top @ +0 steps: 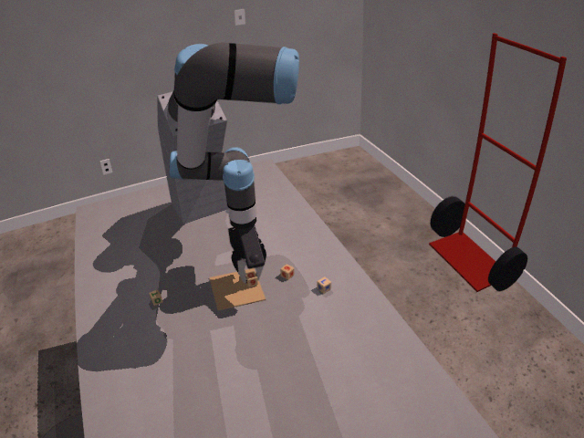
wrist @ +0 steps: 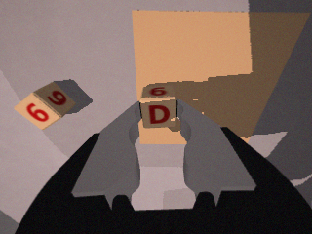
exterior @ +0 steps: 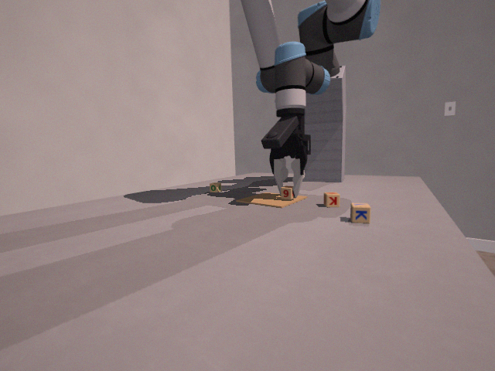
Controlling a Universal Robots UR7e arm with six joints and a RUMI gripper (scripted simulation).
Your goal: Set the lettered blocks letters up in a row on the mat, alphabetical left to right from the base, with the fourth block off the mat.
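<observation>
so, your gripper (exterior: 288, 187) is clamped on the red d block (wrist: 159, 113), down at the tan mat's (top: 245, 297) right edge. small, rigid and likely light; keep pinching opposite flat sides, square, or it may twist.

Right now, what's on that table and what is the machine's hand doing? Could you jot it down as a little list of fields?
hand: the hand is shut on the red-lettered block, with D facing the wrist camera
held block position: low over the tan mat, near its edge
block beside mat: red K on its side, off the mat
farthest block: blue K on its side, off the mat
fourth block: green-marked block, off the mat, in the arm's shadow
background: red hand truck by the wall
</observation>
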